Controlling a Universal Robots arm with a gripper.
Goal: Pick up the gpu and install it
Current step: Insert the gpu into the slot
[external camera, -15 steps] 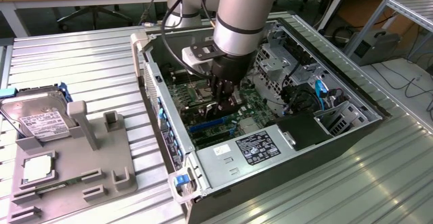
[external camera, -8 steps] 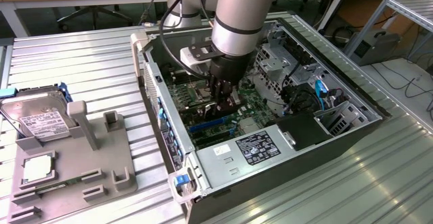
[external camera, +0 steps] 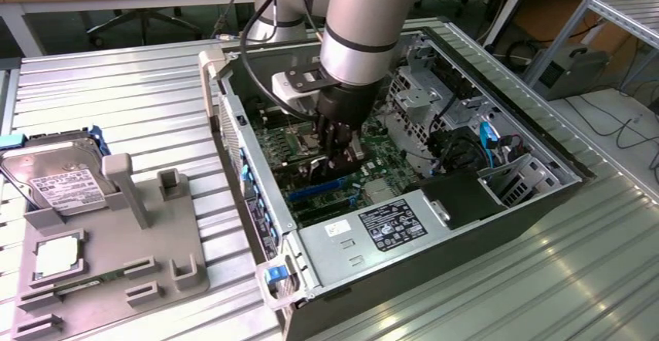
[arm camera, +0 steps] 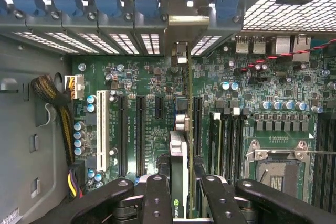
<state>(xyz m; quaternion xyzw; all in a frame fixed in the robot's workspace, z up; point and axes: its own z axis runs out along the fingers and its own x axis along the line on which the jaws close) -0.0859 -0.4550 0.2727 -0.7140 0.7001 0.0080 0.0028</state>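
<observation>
Your gripper (arm camera: 184, 184) was closed on the gpu (arm camera: 178, 153), holding it edge-on over, perhaps already touching, a motherboard (arm camera: 142, 77) slot inside the case (external camera: 228, 117). You had a light, stiff, fragile card, best held by its bare edges.

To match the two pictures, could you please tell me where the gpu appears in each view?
Exterior view: gpu inside the computer case, held under the gripper, near the picture's centre.
Wrist view: gpu edge-on, clamped between the fingers.
Shared landmark: the green motherboard.
</observation>
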